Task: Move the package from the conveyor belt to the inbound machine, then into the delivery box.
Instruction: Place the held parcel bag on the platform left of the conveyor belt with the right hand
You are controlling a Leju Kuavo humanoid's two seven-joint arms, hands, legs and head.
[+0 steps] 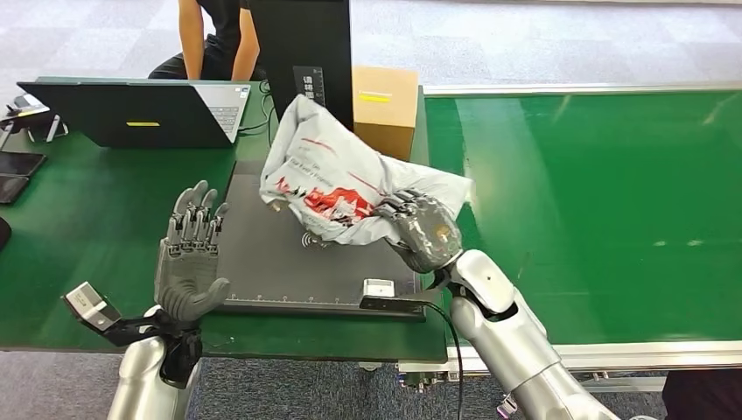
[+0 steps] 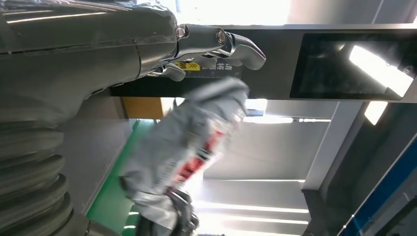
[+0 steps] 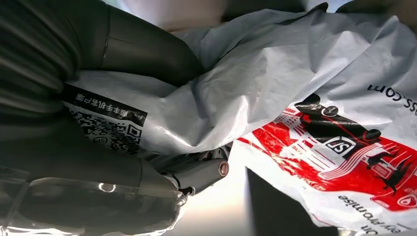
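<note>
Right hand (image 1: 423, 229), grey and many-fingered, grips one crumpled end of the soft grey-white plastic mailer package with red and black print (image 1: 337, 175). Package is lifted and tilted over the flat dark grey platform of the inbound machine (image 1: 289, 262); its lower edge looks to be touching or just above the plate, hard to tell from the head view. Upper end of the package rises in front of the machine's black upright column (image 1: 306, 52). Right wrist view: the plastic bunches against the right hand (image 3: 147, 172), with a black QR label (image 3: 105, 123) pressed close to the hand and the red graphic spread beyond it.

Left hand (image 1: 188, 258) is raised palm-in beside the platform's left edge, fingers straight and spread, holding nothing, apart from the package. Left wrist view: the left hand's dark fingers (image 2: 236, 46) extend toward the package (image 2: 196, 137), blurred there.

Brown cardboard box (image 1: 385, 109) stands behind the platform, just right of the column. Green conveyor belt (image 1: 604, 201) runs on the right. Open black laptop (image 1: 140, 114) sits on the green table (image 1: 70, 227) at left. A person in dark clothes (image 1: 214, 39) is behind the table.
</note>
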